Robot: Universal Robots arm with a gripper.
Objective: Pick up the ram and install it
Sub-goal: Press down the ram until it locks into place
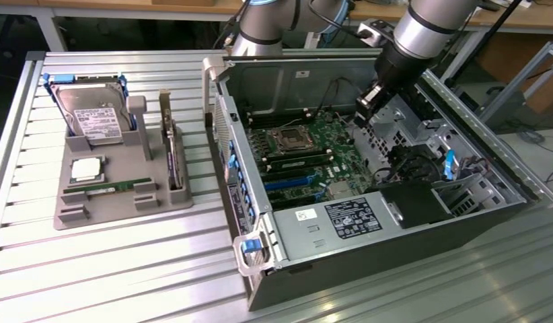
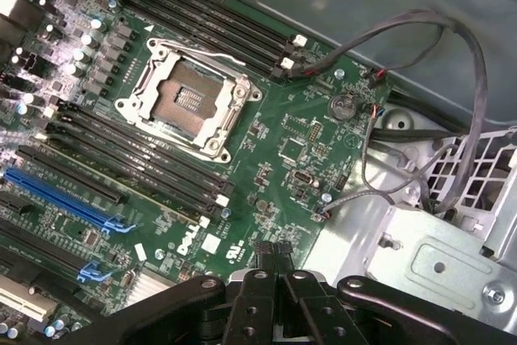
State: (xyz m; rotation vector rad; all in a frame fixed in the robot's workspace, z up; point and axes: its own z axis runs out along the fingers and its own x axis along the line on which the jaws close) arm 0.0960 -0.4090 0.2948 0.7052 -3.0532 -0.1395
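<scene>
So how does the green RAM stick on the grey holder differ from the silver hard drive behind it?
The thin green RAM stick is long and narrow; the boxy silver hard drive is far wider and bulkier. The RAM stick lies low along a slot at the grey holder front; the hard drive leans tilted against blue-edged supports at the back. Both sit untouched in the holder, apart from the open computer case.

Arm (image 1: 420, 27) cut off at the exterior view's upper edge, we cannot read the hard drive (image 1: 95, 116) label, end effector (image 2: 273, 258) linkage cropped at the wrist picture's edge, we see the computer case (image 1: 393, 262) front corner inside the frame.
</scene>
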